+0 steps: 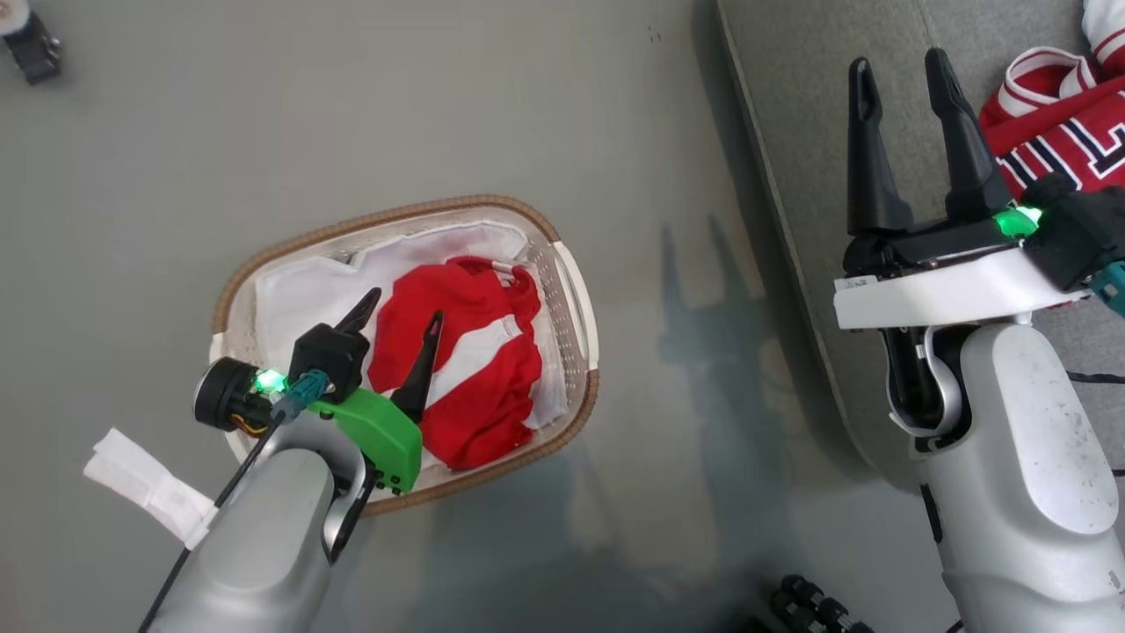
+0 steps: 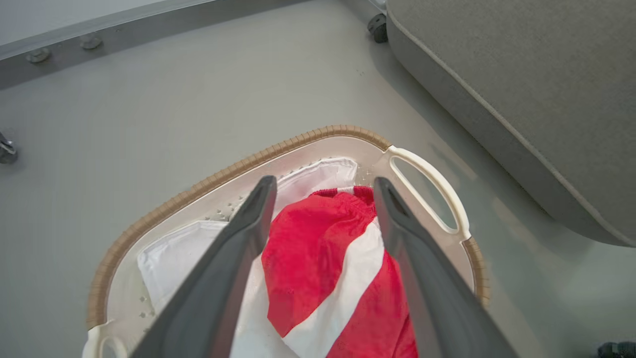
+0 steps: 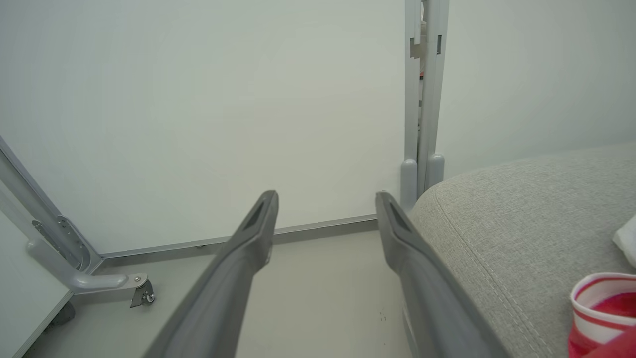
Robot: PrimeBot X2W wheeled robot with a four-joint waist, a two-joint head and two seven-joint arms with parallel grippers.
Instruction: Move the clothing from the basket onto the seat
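left gripper (image 1: 404, 305), released, hangs over the striped garment (image 1: 483, 387) in the basket (image 1: 395, 211); right gripper (image 1: 898, 58), also released, hangs right of the basket, above the seat (image 1: 809, 105) bearing the jersey (image 1: 1063, 132).

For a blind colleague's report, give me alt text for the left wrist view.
The left pincer, open, hovers over a red garment with a broad white stripe lying on a white liner in a brown-rimmed white laundry basket. A grey seat cushion stands on the floor to the upper right.
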